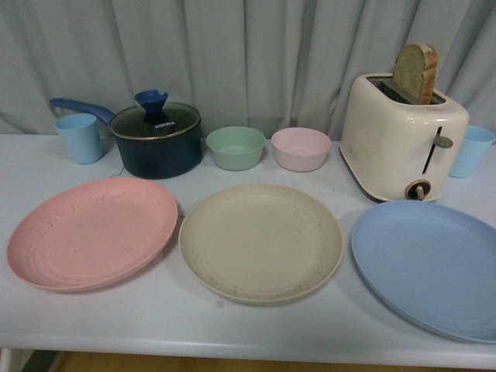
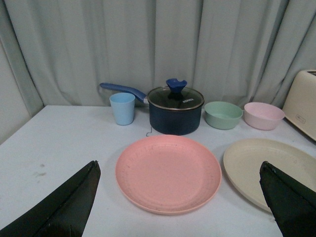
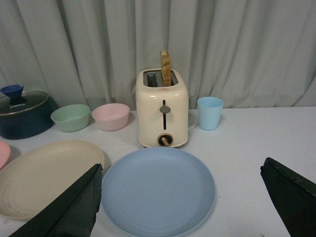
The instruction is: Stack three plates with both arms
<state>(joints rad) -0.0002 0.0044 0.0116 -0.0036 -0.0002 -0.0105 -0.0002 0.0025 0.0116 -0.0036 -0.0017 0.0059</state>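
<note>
**Plate stack: not started, 0 of 3 stacked**

Progress: all three plates lie flat on the desk [image 1: 155, 318] in one row, none on top of another. Pink plate [image 1: 91, 232] is on the robot's left, beige plate [image 1: 261, 242] in the middle, blue plate [image 1: 430, 267] on the right, partly cut off by the front view's edge. Pink and beige rims are just beside each other; can't tell if they touch. Beige and blue have a small gap.

Left gripper [image 2: 177, 165] has its jaws wide apart and holds nothing; it faces the pink plate w/o contact. Right gripper [image 3: 181, 167] is likewise spread and empty, facing the blue plate. Neither arm shows in the front view.

Left to do, my read: everything, i.e. two lifts and two placements, prob. onto the beige.

Containers, back row:
- Pot [image 1: 155, 139]: lid on, contents can't be told.
- Green bowl [image 1: 235, 147] and pink bowl [image 1: 301, 149]: look empty as far as visible.
- Toaster [image 1: 403, 136]: one bread slice [image 1: 416, 74] stands up in the slot.
- Left blue cup [image 1: 79, 137] and right blue cup [image 1: 471, 151]: insides not seen.
</note>
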